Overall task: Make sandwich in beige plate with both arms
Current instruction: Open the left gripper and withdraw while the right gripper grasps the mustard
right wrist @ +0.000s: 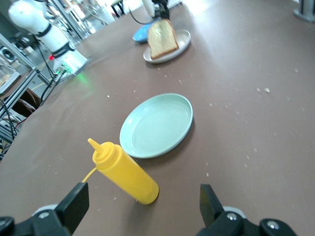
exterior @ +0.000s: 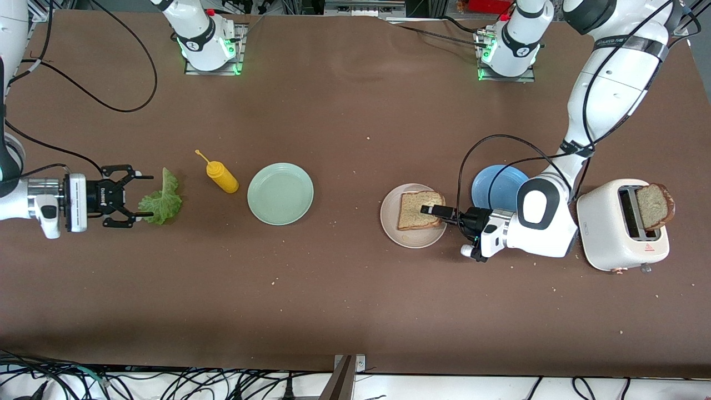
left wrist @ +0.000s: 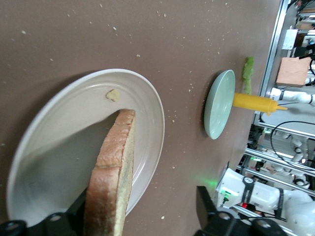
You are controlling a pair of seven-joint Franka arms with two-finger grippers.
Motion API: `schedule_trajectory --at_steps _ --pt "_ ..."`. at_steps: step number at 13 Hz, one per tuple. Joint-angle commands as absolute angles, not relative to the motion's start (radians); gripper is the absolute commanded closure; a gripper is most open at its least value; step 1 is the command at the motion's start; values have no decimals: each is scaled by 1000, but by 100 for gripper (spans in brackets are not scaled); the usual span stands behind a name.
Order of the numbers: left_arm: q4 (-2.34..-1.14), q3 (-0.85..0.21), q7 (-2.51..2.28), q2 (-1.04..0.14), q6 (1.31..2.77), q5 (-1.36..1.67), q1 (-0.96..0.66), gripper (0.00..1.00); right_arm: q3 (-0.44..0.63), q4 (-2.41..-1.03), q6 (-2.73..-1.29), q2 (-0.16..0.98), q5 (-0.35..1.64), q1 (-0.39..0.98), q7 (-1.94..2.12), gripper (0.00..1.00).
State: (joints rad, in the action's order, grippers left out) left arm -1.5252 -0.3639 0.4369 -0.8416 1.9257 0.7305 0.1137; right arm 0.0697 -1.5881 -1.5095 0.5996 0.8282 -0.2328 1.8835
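First bread slice is sitting in the beige plate; lettuce and top slice are waiting.

The left end effector (exterior: 430, 210) is hanging over the beige plate (exterior: 391, 225) with its fingers spread apart around the bread slice (exterior: 419, 210), gripping nothing. The right end effector (exterior: 139, 195) is hovering open just beside the lettuce leaf (exterior: 162, 199) lying on the tabletop (exterior: 355, 300), holding nothing. The second slice (exterior: 654, 206) is standing in the toaster (exterior: 616, 233). By my judgement about a third is done.
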Motion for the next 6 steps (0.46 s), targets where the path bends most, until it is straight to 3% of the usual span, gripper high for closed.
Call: schedule_trajectory --at_steps 1,6 --pt "-1516 -356 436 -787 1925 591 106 0 60 -1612 -1496 638 890 -252 2053 0" --pt "-1517 -359 368 -704 1919 413 106 0 60 -1666 -1499 722 952 -272 2199 0"
